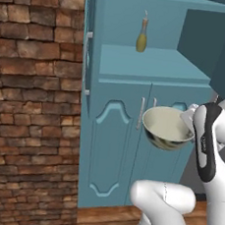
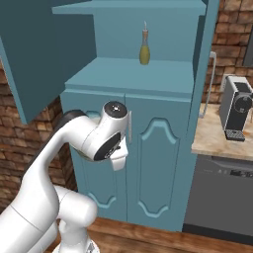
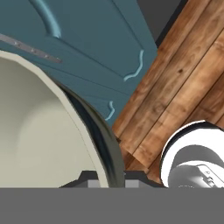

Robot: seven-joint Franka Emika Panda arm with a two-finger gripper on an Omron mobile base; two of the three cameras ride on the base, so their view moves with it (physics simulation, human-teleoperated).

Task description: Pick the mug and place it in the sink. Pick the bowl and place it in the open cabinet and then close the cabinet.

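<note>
The bowl [image 1: 166, 126] hangs in the air in front of the lower double doors of the teal cabinet [image 1: 140, 63], below the open shelf and over the wooden floor [image 3: 183, 83], touching none of them. It is wide and round, with a cream inside and an outside patterned with dark blue-black and pale olive-tan streaks; in the left base view it sits slightly tilted, its opening turned up and toward the camera. The gripper [image 3: 107, 180] is nearly closed and pinches the bowl's rim, one dark fingertip on the inner side of the wall and the other on the outer side, as the hand view shows with the rim running up between them. In the left base view the hand meets the bowl at the edge farthest from the brick wall [image 1: 31, 105]. Above the bowl, a slim yellow-green bottle [image 1: 142, 36] stands upright on the cabinet's open shelf, toward the back. In the right base view a coffee machine [image 2: 236, 106] stands on a beige counter [image 2: 215, 138] just beside the cabinet.
</note>
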